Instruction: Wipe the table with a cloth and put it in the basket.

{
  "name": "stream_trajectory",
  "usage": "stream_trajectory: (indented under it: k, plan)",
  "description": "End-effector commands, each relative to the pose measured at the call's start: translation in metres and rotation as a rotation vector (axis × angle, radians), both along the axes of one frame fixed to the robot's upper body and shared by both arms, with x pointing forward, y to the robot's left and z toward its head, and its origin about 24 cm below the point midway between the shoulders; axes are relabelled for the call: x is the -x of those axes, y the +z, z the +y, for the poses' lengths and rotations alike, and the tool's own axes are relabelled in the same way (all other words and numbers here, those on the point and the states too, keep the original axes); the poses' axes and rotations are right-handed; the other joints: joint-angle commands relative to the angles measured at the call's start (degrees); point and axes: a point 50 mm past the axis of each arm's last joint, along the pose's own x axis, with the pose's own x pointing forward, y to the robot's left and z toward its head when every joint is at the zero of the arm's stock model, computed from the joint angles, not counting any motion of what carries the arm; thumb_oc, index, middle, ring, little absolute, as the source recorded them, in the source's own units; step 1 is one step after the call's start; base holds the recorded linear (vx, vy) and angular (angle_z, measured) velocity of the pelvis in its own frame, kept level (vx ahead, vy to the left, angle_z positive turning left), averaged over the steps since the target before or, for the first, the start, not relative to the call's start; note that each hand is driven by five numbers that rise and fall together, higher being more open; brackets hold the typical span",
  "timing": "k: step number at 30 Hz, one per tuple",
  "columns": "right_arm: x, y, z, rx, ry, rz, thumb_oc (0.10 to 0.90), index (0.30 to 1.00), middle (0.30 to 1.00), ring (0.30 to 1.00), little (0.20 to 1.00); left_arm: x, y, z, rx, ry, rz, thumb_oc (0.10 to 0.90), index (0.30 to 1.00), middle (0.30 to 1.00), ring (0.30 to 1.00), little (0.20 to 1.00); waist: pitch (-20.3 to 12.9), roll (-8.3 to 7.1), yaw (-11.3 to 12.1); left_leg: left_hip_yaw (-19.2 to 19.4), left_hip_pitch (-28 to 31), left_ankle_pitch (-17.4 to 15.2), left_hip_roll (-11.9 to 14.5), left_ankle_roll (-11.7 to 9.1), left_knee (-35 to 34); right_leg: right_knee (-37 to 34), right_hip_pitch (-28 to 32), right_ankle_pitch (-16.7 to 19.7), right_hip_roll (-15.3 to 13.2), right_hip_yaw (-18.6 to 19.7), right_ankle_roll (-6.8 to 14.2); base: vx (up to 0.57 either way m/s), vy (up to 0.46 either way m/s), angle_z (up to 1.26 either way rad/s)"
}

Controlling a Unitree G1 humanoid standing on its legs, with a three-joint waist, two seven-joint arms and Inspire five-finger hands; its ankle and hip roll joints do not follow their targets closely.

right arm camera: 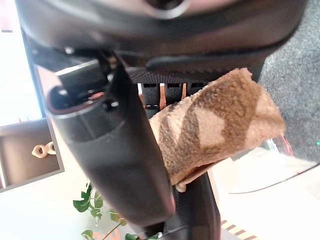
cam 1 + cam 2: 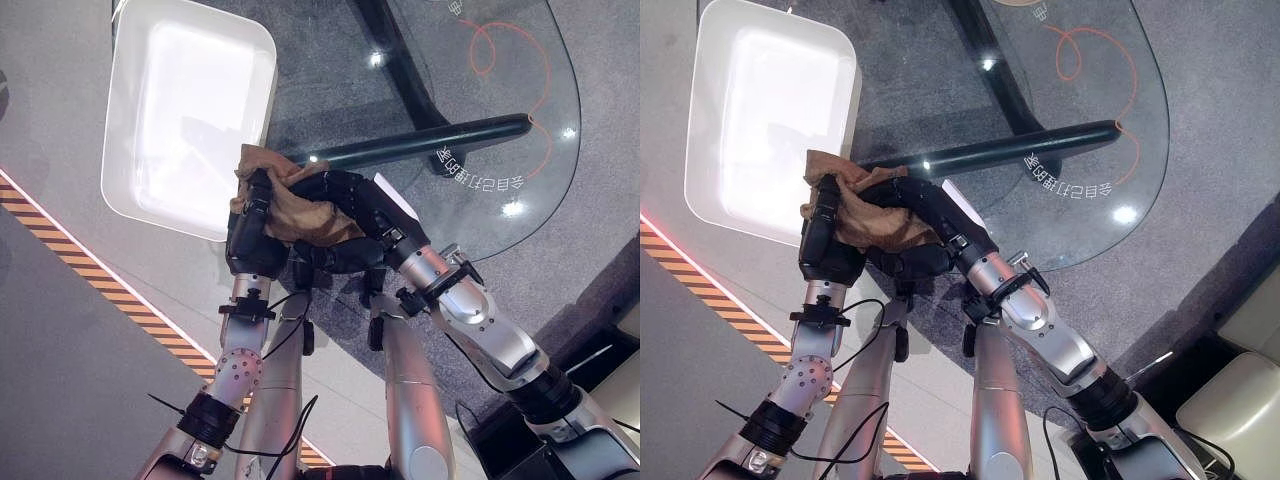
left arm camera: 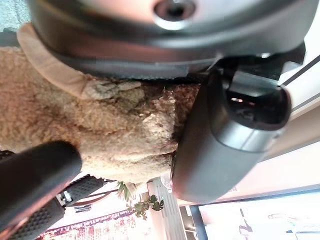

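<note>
A crumpled brown cloth point(image 2: 300, 215) is between both hands at the near edge of the round glass table point(image 2: 500, 90). My left hand point(image 2: 250, 238) grips its left side, fingers curled into the fabric point(image 3: 100, 130) with the thumb point(image 3: 225, 140) pressed against it. From the right, my right hand point(image 2: 350, 205) reaches over the cloth point(image 1: 220, 125), its thumb point(image 1: 115, 160) and fingers spread open. The white basket point(image 2: 125, 160), a shallow rounded tub, sits just beyond and left of the hands; the cloth's top corner reaches its near right corner.
A dark tube point(image 2: 430, 143) runs under the glass top, with a dark table leg point(image 2: 395, 60) behind it. An orange-and-black striped line point(image 2: 100, 275) crosses the floor at lower left. A cream seat point(image 2: 1240, 400) stands at lower right.
</note>
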Motion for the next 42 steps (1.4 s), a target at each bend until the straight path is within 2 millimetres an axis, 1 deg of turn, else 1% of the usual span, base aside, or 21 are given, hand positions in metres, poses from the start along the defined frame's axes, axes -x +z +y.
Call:
stream_trajectory:
  k: [1,5,10,21,30,33,37,42]
  plan:
    - [0.039,0.077,0.004,-0.315,0.225,-0.345,0.8,0.9,0.9,0.9,0.9,0.029,0.038,-0.025,0.015,-0.155,-0.307,0.1,0.3,0.3,0.3,0.2,-1.53,-0.36,1.38,1.86,4.14,-5.69,-3.29,2.28,-0.89,-2.93,1.18,2.74,4.91,2.17,1.86,0.0,0.0,0.0]
    - [0.048,0.089,-0.004,-0.386,0.282,-0.413,0.8,0.9,0.9,0.9,0.9,0.03,0.036,-0.022,0.019,-0.146,-0.306,0.1,0.3,0.3,0.3,0.2,-1.53,-0.57,1.19,2.0,4.8,-5.89,-3.11,2.34,-1.23,-3.11,1.7,2.74,5.12,2.32,1.93,0.0,0.0,0.0]
    - [0.059,0.098,-0.015,-0.489,0.365,-0.483,0.8,0.9,0.9,0.9,0.9,0.031,0.031,-0.018,0.019,-0.137,-0.304,0.1,0.3,0.3,0.3,0.2,-1.53,-0.77,0.99,2.1,5.2,-6.09,-2.97,2.37,-1.19,-3.12,2.13,2.78,5.31,2.43,1.91,0.0,0.0,0.0]
    - [0.076,0.103,-0.026,-0.667,0.513,-0.592,0.8,0.9,0.9,0.9,0.9,0.032,0.029,-0.017,0.028,-0.134,-0.306,0.1,0.3,0.3,0.3,0.2,-1.53,-0.53,0.74,2.39,5.8,-6.49,-2.98,2.32,-1.22,-3.64,2.93,2.56,5.29,2.76,1.64,0.0,0.001,0.0]
    - [0.076,0.1,-0.032,-0.691,0.474,-0.621,0.8,0.9,0.9,0.9,0.9,0.033,0.031,-0.017,0.034,-0.123,-0.312,0.1,0.3,0.3,0.3,0.2,-1.53,-0.37,0.61,2.59,5.53,-6.52,-3.05,2.26,-1.05,-3.83,2.95,2.44,5.14,2.71,1.41,0.0,0.0,0.0]
    - [0.075,0.098,-0.034,-0.706,0.463,-0.618,0.8,0.9,0.9,0.9,0.9,0.034,0.032,-0.013,0.039,-0.099,-0.329,0.1,0.3,0.3,0.3,0.2,-1.53,-0.35,0.61,2.63,5.62,-6.56,-3.01,2.24,-1.04,-3.82,3.1,2.34,5.12,2.71,1.34,0.01,-0.011,-0.07]
    - [0.072,0.095,-0.036,-0.724,0.438,-0.598,0.8,0.9,0.9,0.9,0.9,0.034,0.04,-0.007,0.044,-0.06,-0.372,0.1,0.3,0.3,0.3,0.2,-1.53,-0.36,0.55,2.72,5.86,-6.65,-3.0,2.25,-1.0,-3.8,3.31,2.21,5.08,2.69,1.32,0.01,-0.013,-0.04]
    - [0.069,0.089,-0.038,-0.734,0.408,-0.55,0.8,0.9,0.9,0.9,0.9,0.036,0.053,0.006,0.024,0.028,-0.44,0.1,0.3,0.3,0.3,0.2,-1.53,-0.04,0.51,2.78,6.29,-6.72,-3.05,2.15,-0.77,-3.41,3.61,1.79,5.05,2.68,1.18,0.0,0.0,0.0]
